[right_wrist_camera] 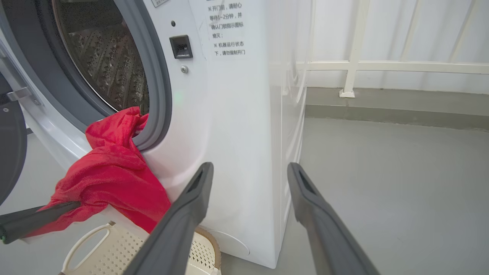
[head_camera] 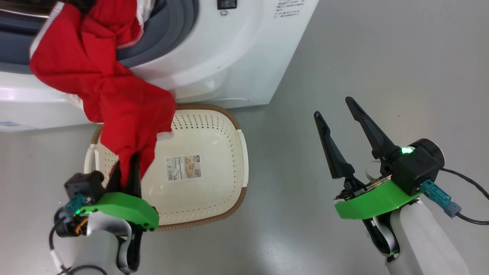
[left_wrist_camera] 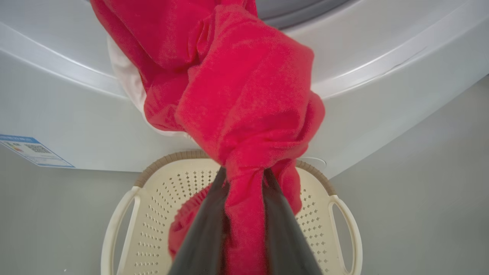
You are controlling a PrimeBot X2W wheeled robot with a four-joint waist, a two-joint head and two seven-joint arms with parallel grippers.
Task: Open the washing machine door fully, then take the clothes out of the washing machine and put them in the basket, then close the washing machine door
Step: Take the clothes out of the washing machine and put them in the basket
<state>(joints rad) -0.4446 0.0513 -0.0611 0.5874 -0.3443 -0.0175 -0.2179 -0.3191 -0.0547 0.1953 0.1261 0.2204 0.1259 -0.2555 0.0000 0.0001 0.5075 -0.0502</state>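
Our left end effector (head_camera: 128, 164) pinches the near end of the red clothes (head_camera: 103, 88); they stretch away and up into the washing machine (head_camera: 237, 57) mouth. The basket (head_camera: 214, 133) lies directly under this grip. Our right end effector (head_camera: 332, 106), wide open and empty, stands well to the right.

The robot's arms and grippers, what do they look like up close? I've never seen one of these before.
Both arms match. Each pale white forearm ends in a bright green wrist shell carrying a black box with a small green light. A teal plug feeds a black cable. The left gripper and right gripper each have two long, dark, tapering fingers.
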